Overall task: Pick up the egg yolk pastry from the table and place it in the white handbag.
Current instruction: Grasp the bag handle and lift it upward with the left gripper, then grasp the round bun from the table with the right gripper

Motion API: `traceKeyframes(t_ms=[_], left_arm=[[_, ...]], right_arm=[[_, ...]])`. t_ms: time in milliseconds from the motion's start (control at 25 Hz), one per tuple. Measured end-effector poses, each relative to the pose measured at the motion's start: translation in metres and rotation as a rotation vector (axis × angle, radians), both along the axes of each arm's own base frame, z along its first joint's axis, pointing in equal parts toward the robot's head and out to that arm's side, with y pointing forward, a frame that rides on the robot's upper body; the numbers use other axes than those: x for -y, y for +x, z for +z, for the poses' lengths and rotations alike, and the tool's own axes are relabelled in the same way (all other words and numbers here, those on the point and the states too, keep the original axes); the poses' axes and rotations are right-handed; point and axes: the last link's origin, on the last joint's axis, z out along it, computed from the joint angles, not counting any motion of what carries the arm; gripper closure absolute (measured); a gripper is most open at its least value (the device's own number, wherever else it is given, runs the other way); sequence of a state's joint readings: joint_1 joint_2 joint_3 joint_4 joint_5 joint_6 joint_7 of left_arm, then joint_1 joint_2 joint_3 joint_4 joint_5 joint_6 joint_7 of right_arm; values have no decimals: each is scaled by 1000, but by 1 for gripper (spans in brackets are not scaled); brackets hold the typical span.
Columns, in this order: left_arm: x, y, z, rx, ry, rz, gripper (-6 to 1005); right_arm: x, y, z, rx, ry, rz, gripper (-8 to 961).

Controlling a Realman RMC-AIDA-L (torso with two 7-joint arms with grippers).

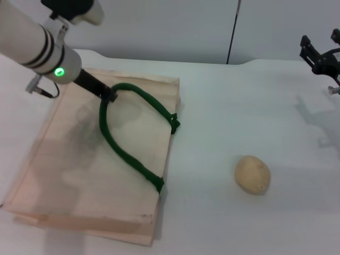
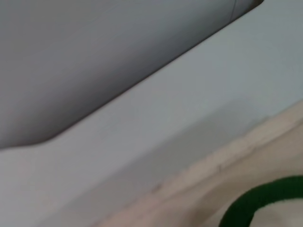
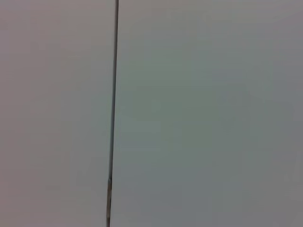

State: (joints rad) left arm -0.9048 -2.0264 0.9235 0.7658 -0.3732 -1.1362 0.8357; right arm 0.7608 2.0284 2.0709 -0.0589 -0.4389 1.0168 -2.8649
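Note:
The white handbag (image 1: 90,170) lies flat on the table at the left, cream with a dark green rope handle (image 1: 127,151). My left gripper (image 1: 109,94) is at the top of that handle loop and is shut on it. The bag's edge (image 2: 227,161) and the green handle (image 2: 260,201) also show in the left wrist view. The egg yolk pastry (image 1: 253,174), a small tan ball, rests on the table to the right of the bag. My right gripper (image 1: 319,56) hangs high at the far right, away from the pastry.
The white table (image 1: 239,106) runs to a grey wall behind. A dark vertical seam (image 3: 113,94) in the wall fills the right wrist view. Bare table lies between the bag and the pastry.

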Motion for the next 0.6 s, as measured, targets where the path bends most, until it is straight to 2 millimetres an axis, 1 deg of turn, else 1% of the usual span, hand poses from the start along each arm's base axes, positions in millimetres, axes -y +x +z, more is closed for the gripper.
traceKeyframes(t_ms=[120, 240, 440, 600], left_arm=[[1, 12, 15, 32, 23, -37, 886], [6, 26, 36, 64, 48, -78, 886], [20, 32, 65, 66, 99, -94, 886], [27, 41, 80, 67, 121, -118, 886]], right_arm=[[1, 0, -2, 14, -11, 6, 199], [3, 0, -6, 32, -31, 15, 199], [11, -1, -20, 80, -117, 52, 199], [21, 7, -27, 68, -195, 41, 198]])
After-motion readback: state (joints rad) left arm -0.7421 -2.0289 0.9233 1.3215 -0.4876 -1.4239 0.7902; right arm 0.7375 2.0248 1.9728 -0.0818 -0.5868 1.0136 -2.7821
